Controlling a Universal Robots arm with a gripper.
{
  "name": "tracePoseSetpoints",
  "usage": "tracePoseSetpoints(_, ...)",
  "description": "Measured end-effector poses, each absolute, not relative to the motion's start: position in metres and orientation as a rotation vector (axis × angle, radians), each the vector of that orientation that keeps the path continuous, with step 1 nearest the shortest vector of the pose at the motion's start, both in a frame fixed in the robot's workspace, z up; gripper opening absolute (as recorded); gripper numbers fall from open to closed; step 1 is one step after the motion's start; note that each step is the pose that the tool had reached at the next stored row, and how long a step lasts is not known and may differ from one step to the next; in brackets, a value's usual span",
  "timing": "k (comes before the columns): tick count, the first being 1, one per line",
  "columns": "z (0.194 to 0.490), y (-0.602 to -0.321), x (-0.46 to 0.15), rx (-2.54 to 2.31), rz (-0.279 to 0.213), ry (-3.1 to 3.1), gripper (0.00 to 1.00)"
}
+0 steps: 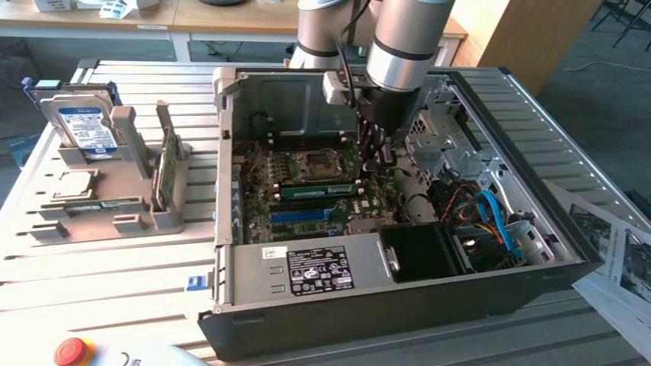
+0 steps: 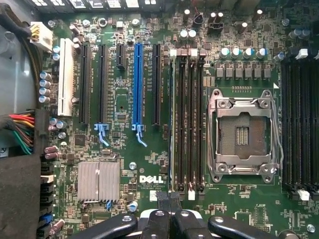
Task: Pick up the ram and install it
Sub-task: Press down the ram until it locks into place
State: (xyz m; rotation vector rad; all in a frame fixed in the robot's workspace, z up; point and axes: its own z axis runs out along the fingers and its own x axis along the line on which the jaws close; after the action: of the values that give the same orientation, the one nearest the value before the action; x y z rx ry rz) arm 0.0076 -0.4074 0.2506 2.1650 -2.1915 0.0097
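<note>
Pincer (image 2: 168,201) pressed together, hovering inside computer case (image 1: 407,293) over motherboard (image 2: 124,149); ram (image 1: 319,190) lying seated in slot at 6 o'clock of processor socket (image 1: 314,163); install step seemingly closing; judging next move calling for checking stick sits flush, clips latched.

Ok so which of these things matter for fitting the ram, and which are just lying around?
For the job:
- ram, standing in a motherboard slot
- memory slots
- gripper, shut, over the slots' end
- computer case

Lying about:
- hard drive
- CPU chip
- grey holder
- red button
- printed sheets
</note>
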Motion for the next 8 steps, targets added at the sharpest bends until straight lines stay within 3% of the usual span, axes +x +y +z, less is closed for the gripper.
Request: tracePoseSetpoints(8, 0.234, -0.407, 0.007, 2.165, 0.010, -2.191, 0.11)
